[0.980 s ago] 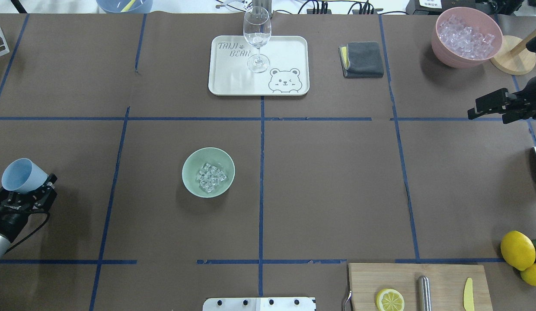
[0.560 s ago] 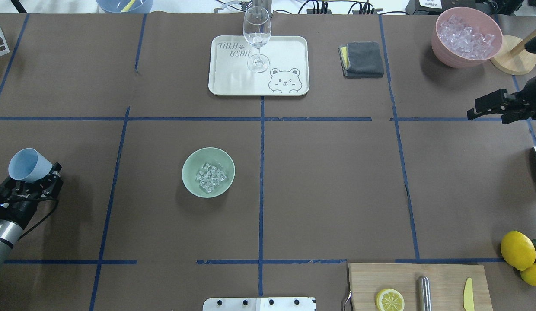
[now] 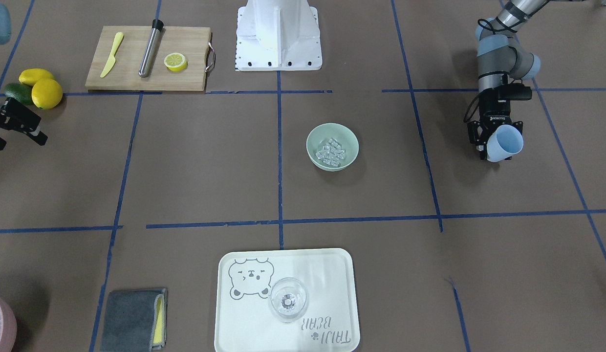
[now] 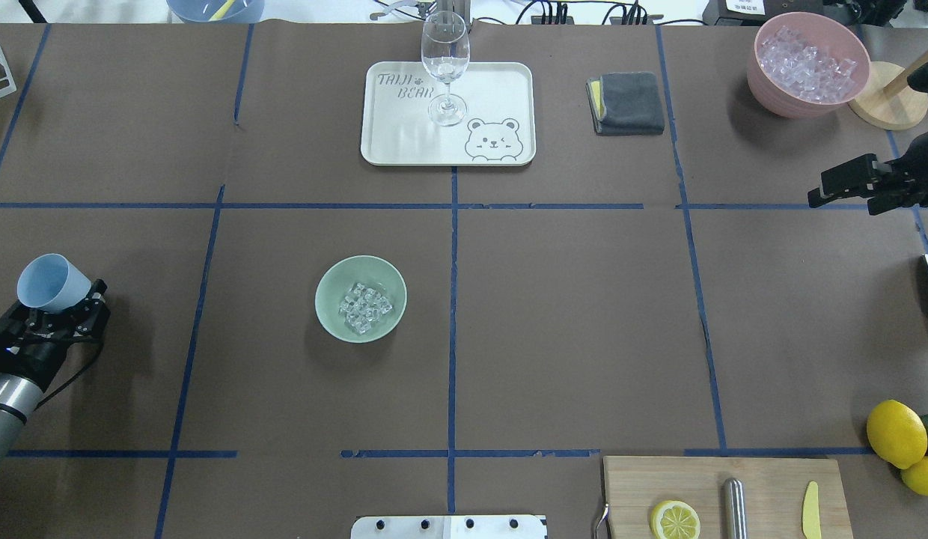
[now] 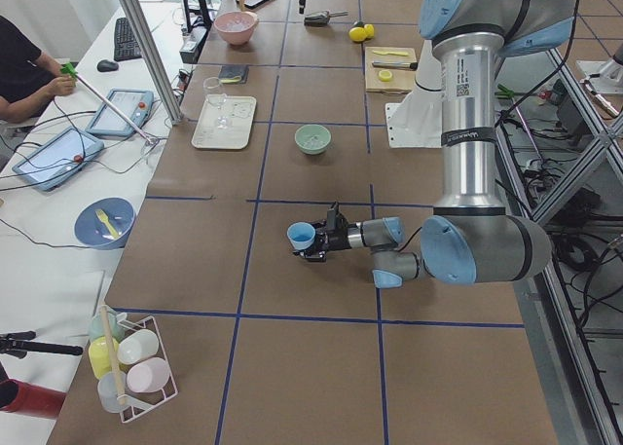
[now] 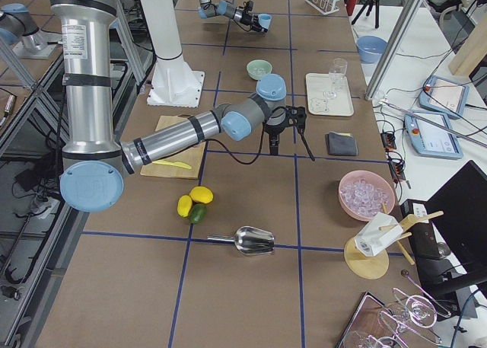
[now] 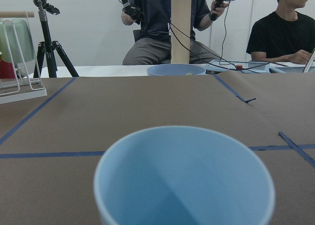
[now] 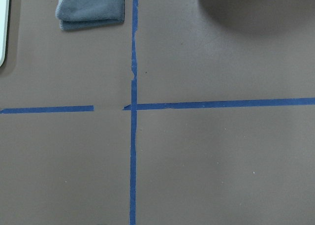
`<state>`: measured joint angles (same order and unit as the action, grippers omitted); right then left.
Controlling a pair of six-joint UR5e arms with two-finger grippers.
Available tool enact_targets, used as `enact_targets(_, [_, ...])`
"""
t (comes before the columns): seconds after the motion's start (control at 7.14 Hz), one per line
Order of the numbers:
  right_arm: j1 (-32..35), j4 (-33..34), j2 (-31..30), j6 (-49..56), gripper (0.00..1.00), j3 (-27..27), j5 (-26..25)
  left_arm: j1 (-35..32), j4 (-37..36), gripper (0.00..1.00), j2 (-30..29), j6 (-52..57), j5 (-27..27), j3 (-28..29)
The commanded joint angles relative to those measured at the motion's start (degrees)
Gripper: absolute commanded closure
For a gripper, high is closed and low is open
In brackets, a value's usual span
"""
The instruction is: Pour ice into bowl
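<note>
Since a second ago your left jaws have carried the cup [image 4: 49, 281] a little farther out from the robot and a touch toward the middle of the counter [image 4: 569, 314]. The right jaws have hardly stirred, and the bowl [image 4: 331, 299] has not shifted.

You'll find the ice [image 4: 365, 307] heaped in the bottom of the bowl, which sits upright on the counter in the robot's left half. That puts the ice well apart from both sets of jaws. The left jaws are off by the counter's left edge and the right jaws far across at the right edge, with the bowl between them and nearer the left.

Your left jaws are pinched onto the cup. It is tilted and held off the counter, and the left wrist view looks into its blue inside.

Your right jaws look spread with nothing between them, though they are small and edge-on in most views. They hang above bare counter by a cross of blue tape [image 8: 133, 107], the folded cloth [image 8: 91, 8] some way off.
</note>
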<state>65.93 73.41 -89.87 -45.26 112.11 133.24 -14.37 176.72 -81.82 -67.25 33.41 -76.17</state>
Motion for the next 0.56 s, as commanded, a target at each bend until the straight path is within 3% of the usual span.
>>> enact_targets(0.0, [-0.01, 0.07, 0.22, 0.0, 0.0, -0.05, -0.08, -0.66, -0.41, 1.0, -0.62, -0.16, 0.78, 0.32])
enact_targets(0.14, [-0.01, 0.07, 0.22, 0.0, 0.0, 0.04, -0.43, -0.66, -0.5, 1.0, -0.88, -0.25, 1.04, 0.32])
enact_targets(0.42, [-0.01, 0.07, 0.22, 0.0, 0.0, -0.05, -0.44, -0.74, -0.5, 0.67, -1.5, -0.16, 1.22, 0.76])
